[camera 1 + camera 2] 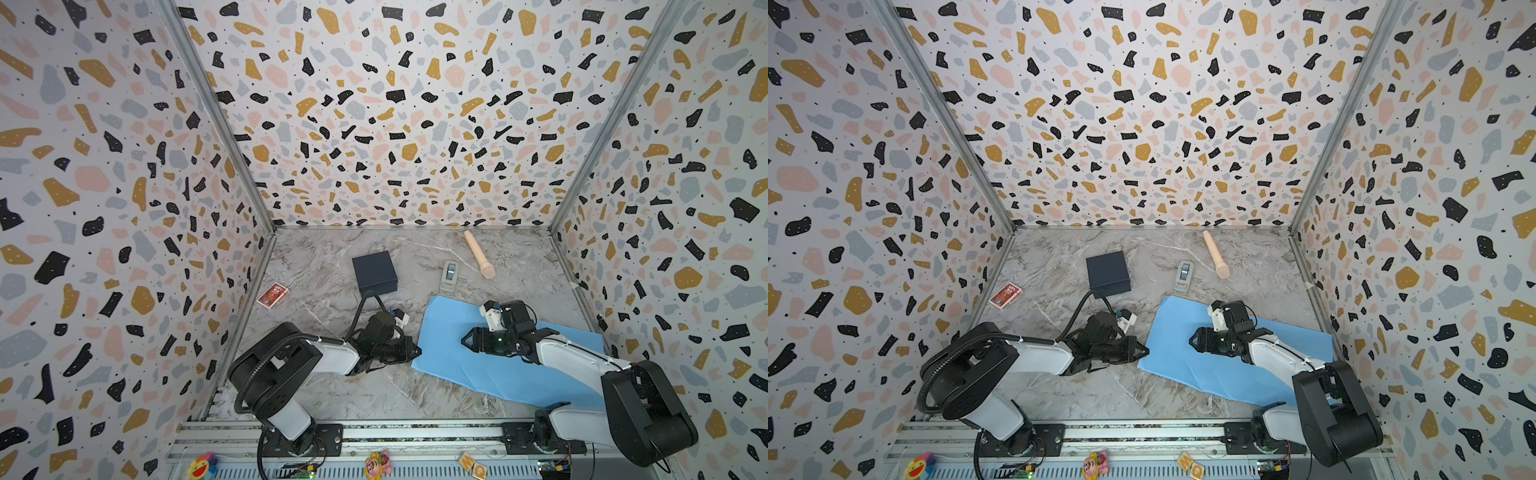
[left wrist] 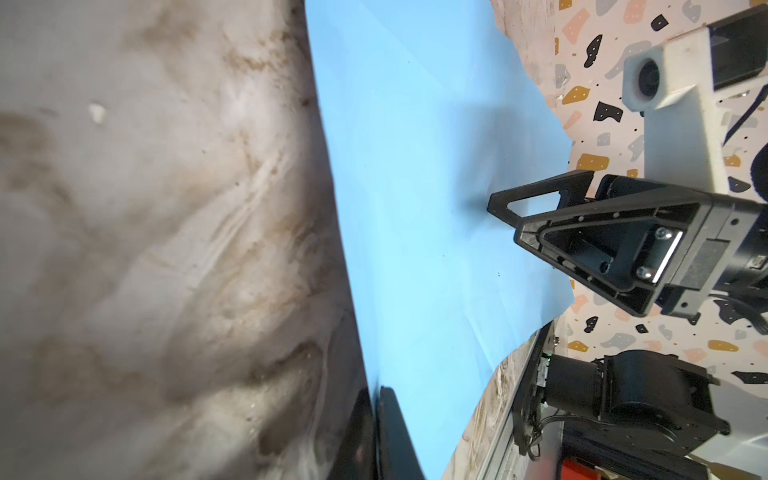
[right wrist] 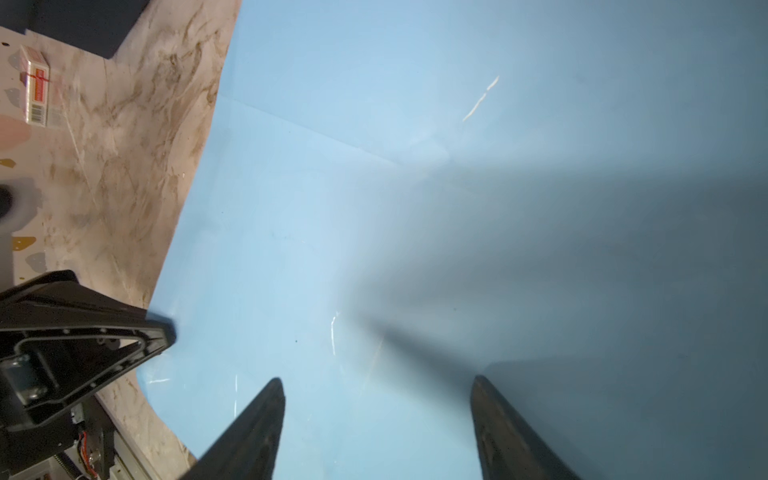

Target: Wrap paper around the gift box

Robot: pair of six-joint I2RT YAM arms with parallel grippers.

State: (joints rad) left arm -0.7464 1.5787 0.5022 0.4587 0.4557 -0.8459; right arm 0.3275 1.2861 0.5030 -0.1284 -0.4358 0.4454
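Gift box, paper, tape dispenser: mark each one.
gift box (image 1: 373, 269): in a top view, centre of the lid.
paper (image 1: 442, 353): in a top view, bare area near its left edge.
tape dispenser (image 1: 449, 277): in a top view, middle of the body.

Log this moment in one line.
left jaws: shut on paper edge | right jaws: open above paper | box: unwrapped, off paper

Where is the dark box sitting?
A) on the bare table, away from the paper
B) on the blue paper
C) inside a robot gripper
A: the box sits on the bare table, apart from the paper.
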